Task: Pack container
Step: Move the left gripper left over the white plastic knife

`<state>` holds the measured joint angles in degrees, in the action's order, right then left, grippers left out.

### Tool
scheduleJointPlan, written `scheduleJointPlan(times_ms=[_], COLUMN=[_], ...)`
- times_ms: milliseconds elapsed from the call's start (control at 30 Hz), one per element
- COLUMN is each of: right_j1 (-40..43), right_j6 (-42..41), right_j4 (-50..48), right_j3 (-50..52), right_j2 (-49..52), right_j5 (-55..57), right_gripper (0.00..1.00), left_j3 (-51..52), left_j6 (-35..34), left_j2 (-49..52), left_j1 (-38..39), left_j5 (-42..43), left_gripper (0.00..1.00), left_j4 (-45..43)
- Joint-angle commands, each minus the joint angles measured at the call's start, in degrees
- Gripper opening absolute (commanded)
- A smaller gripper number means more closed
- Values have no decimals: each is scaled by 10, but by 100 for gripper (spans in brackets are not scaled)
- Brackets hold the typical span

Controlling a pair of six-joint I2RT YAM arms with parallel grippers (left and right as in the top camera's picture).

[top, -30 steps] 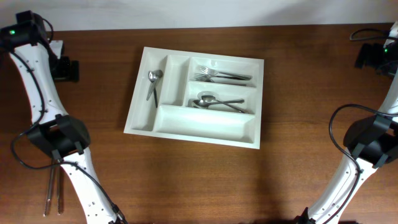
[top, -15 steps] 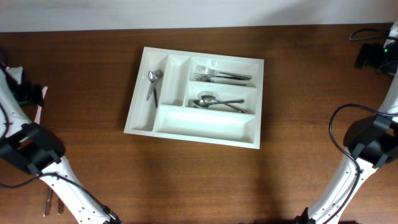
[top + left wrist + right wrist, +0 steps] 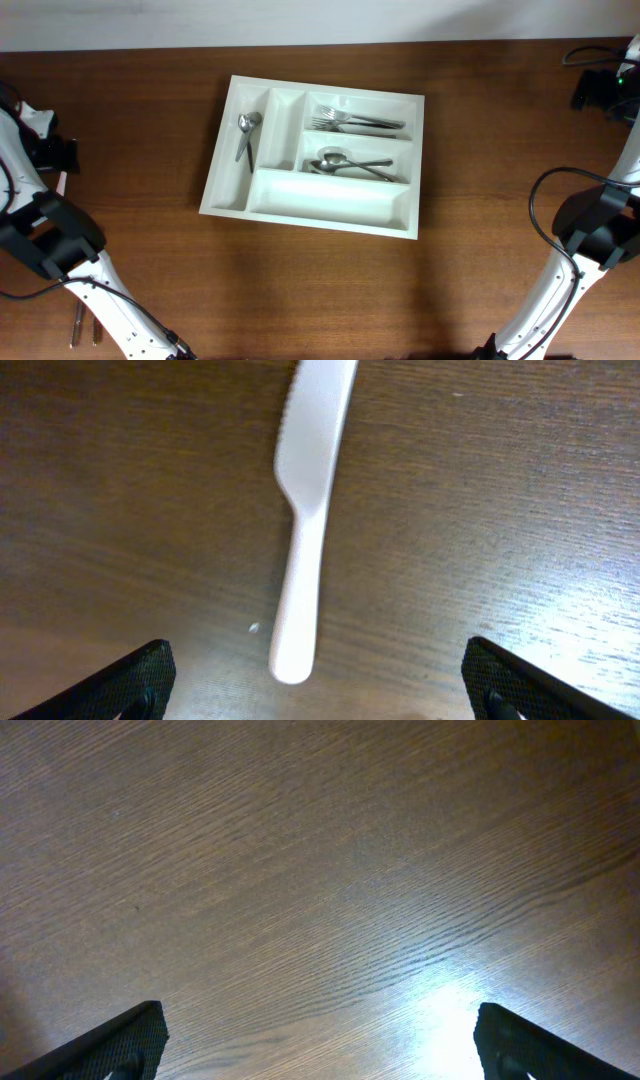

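The container (image 3: 330, 213) is a large white cutlery tray at the table's middle. It holds a spoon (image 3: 246, 130) in a narrow left compartment, forks (image 3: 355, 122) in the top right compartment and spoons (image 3: 350, 163) in the one below. My left gripper (image 3: 55, 152) is at the far left edge, open, over a white plastic knife (image 3: 305, 520) lying on the wood. The knife's handle end lies between the open fingers (image 3: 320, 672), untouched. My right gripper (image 3: 598, 92) is at the far right back, open and empty over bare wood (image 3: 320, 1030).
Metal utensils (image 3: 85, 312) lie at the table's front left, partly behind the left arm. The tray's long front compartment and second narrow compartment hold nothing. A wall runs along the back edge.
My left gripper has moved a little further left and toward the front and now sits over the white knife. The right arm has not moved.
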<state>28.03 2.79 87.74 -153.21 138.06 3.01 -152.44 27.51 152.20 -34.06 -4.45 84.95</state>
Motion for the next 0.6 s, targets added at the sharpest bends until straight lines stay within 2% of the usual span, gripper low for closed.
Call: scheduleJointPlan(times_ms=[0, 567], right_j1=[-3, -3], right_j6=[-5, -5], right_j4=[-2, -2], right_j3=[2, 2], right_j2=[3, 3], right_j5=[3, 3], right_gripper=[99, 99], left_j3=[18, 63], left_j6=[19, 28], left_j2=[-11, -11], left_j1=[2, 1], left_j5=[11, 11], left_gripper=[94, 93], left_j4=[-10, -21])
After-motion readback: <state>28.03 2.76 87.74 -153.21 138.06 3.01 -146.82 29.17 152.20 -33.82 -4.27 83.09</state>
